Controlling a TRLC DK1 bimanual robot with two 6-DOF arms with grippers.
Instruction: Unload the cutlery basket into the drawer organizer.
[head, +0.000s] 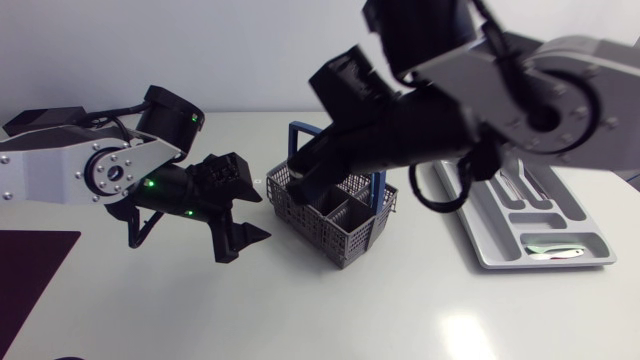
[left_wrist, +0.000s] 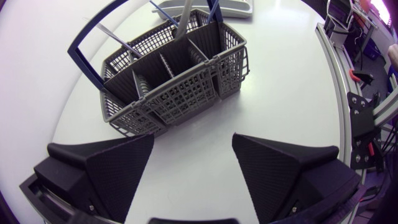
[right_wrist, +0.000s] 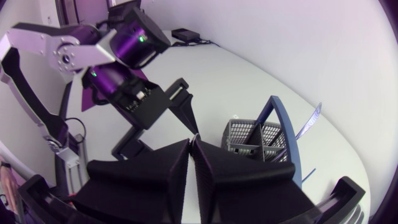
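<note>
Basket (head: 340, 222): grey mesh, blue hoop handle (head: 300, 140), upright mid-table (head: 400, 310), between the two grippers and the organizer; not lifted, it sits flat on the top.
Right arm (head: 520, 100) is the biggest thing in sight; comes in from the robot's right, reaches across the organizer and over the basket; right gripper (head: 300, 178) is above the basket's back-left corner, near the handle; can't tell if it touches the mesh; in its own wrist view the jaws are together (right_wrist: 191, 142), only a hairline slit, a small pale bit of a held piece visible between the tips.
Left arm (head: 90, 170) on the robot's left, low over the table; left gripper (head: 262, 213) points at the basket, just beside its left side, not touching; jaws wide apart (left_wrist: 193, 140), bare table between them, basket (left_wrist: 180, 87) right ahead.
Organizer (head: 490, 250): grey tray on the basket's right, close but apart; long slots plus one cross slot at the near end.
Dark mat (head: 35, 270) at the table's near-left corner, well apart from everything else.
Cutlery: a pale piece (head: 555, 250) lies in the cross slot; a few more (head: 525, 188) in the long slots, partly hidden by the right arm; some handles (left_wrist: 186, 15) stand in the basket's compartments on the side away from the left gripper; one (right_wrist: 309, 120) leans out past the rim.
</note>
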